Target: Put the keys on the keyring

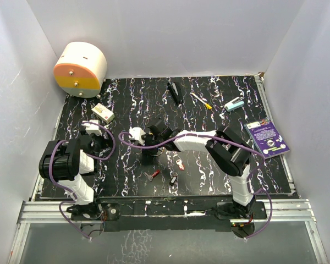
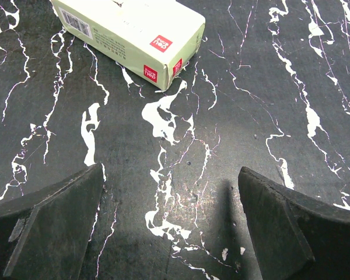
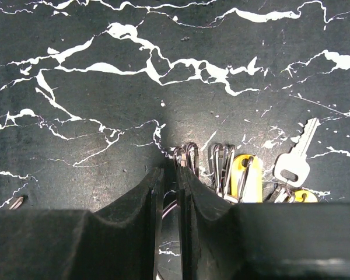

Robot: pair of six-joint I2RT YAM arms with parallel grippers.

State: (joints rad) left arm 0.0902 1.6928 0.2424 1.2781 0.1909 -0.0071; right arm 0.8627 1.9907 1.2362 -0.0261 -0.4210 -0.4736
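Right claw (image 3: 170, 170): part open around keyring (image 3: 185, 153), likely to steady it for threading. Keys (image 3: 248, 175), yellow-headed: just beside that claw, seemingly strung already. Left claw (image 2: 170, 169): jaws apart, empty, well away from it.

You lose most of the keyring (image 3: 186, 150) behind the right pincer (image 3: 170, 172); it seems to pass loosely between the fingers. The pincer's body covers the lower halves of the yellow keys (image 3: 248, 175). In the left wrist view the top edge crops the pale box (image 2: 128, 35).
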